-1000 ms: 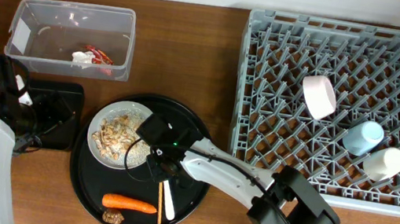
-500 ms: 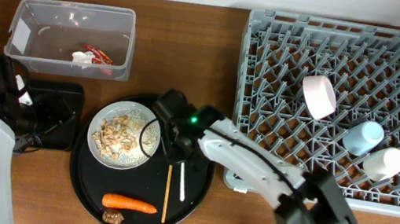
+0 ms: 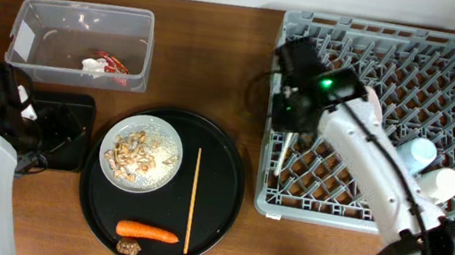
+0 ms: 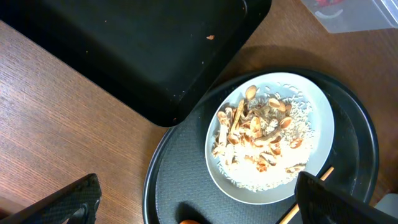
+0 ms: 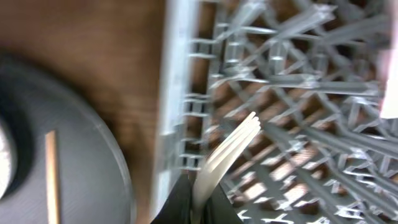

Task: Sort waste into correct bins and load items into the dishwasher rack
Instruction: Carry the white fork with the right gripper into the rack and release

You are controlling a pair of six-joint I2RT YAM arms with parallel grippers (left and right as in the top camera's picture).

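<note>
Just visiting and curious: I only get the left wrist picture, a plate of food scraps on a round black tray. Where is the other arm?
Observer: The right claw hangs over the left edge of the grey dishwasher rack, outside your picture.
Visitor: Is it carrying anything?
Observer: Yes, it is shut on a white fork, with the tines out over the rack's lattice.
Visitor: Is anything lying in the rack?
Observer: A light-blue cup and a white cup lie near its right side.
</note>
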